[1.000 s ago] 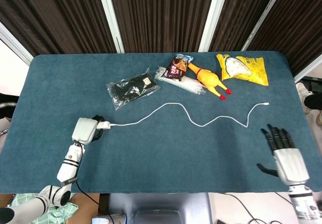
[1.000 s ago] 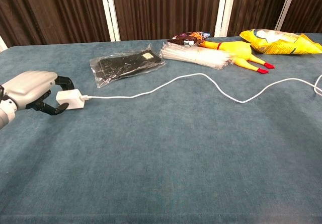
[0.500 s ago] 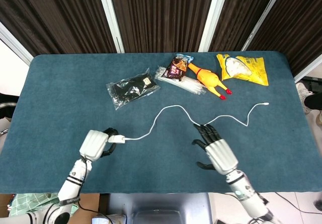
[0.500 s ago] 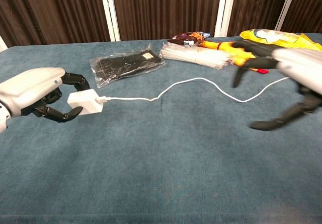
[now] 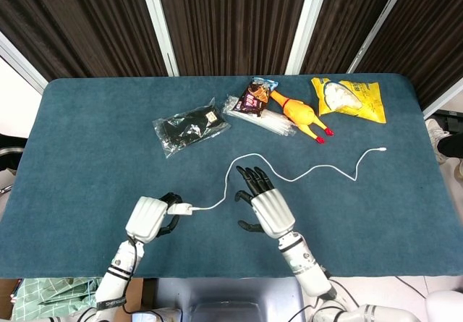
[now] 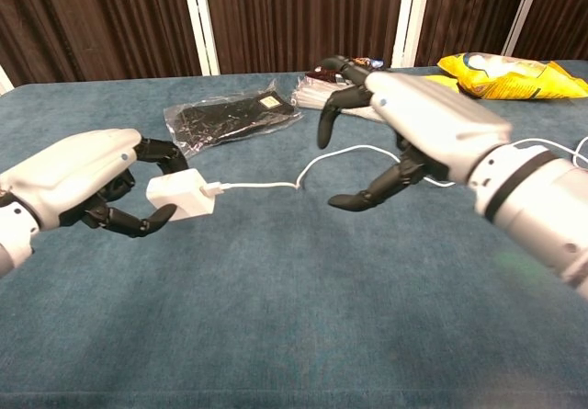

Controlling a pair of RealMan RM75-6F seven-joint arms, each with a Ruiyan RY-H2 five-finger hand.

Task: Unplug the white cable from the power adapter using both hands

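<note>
My left hand (image 5: 150, 218) (image 6: 78, 179) grips the white power adapter (image 6: 180, 198) (image 5: 181, 208) above the near left part of the table. The white cable (image 5: 304, 171) (image 6: 266, 185) is plugged into the adapter's right side and snakes across the blue cloth to its free end (image 5: 383, 149) at the right. My right hand (image 5: 264, 202) (image 6: 413, 124) hovers open with fingers spread, just right of the cable's first bend, a short gap from the plug. It touches nothing.
At the back lie a clear bag of black items (image 5: 189, 126), a bundle of clear straws (image 5: 271, 124), a dark snack pack (image 5: 255, 95), a yellow rubber chicken (image 5: 302, 116) and a yellow chip bag (image 5: 350, 99). The table's front edge (image 5: 217, 275) is close to both hands.
My left hand carried the adapter rightward and nearer, dragging the cable into a tighter bend. My right hand swept in from the far right to just beside the cable, still open.
</note>
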